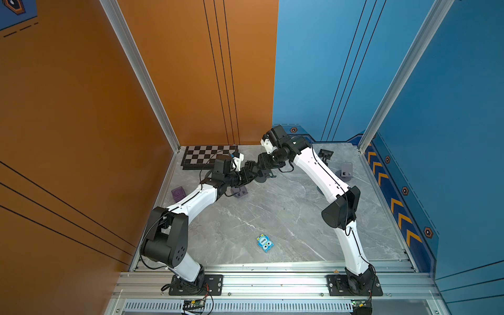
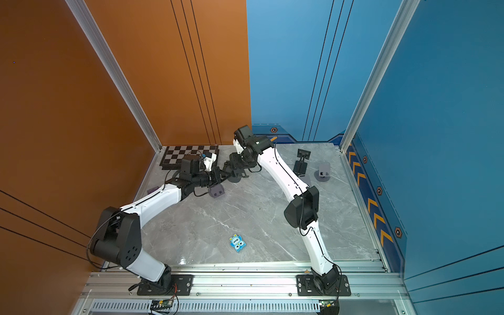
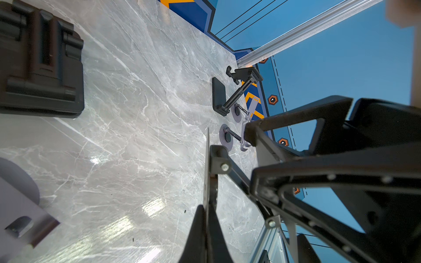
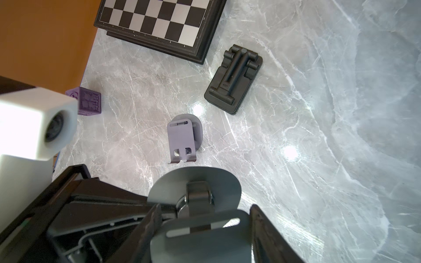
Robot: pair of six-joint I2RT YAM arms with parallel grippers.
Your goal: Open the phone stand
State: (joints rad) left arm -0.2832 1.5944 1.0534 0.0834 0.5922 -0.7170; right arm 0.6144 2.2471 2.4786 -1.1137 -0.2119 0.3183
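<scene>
**Item under inspection:** the grey phone stand is hanging clear of the marble table. Both grippers are carrying it between them, facing each other tip to tip in both top views.

**Left gripper:** its jaws are pressing fully together on the thin edge of the stand's round base. That base is showing edge-on in the left wrist view.

**Right gripper:** its jaws are standing about half apart and bracketing the slotted cradle plate. One finger is lying against each side edge, so it is gripping the plate. The plate is standing off from the base on the hinge arm; the exact angle I cannot tell.

**Surroundings:**
- Beneath the joined grippers, a lavender stand is resting on the table.
- Beyond it, a folded black stand is lying flat near the corner of a chessboard.
- A purple cube is sitting to the left gripper's outer side, beside the orange wall.
- Behind the right gripper, past its arm, an opened black stand and a grey stand are standing.
- A small blue toy is lying well apart from both grippers, toward the arm bases.
</scene>
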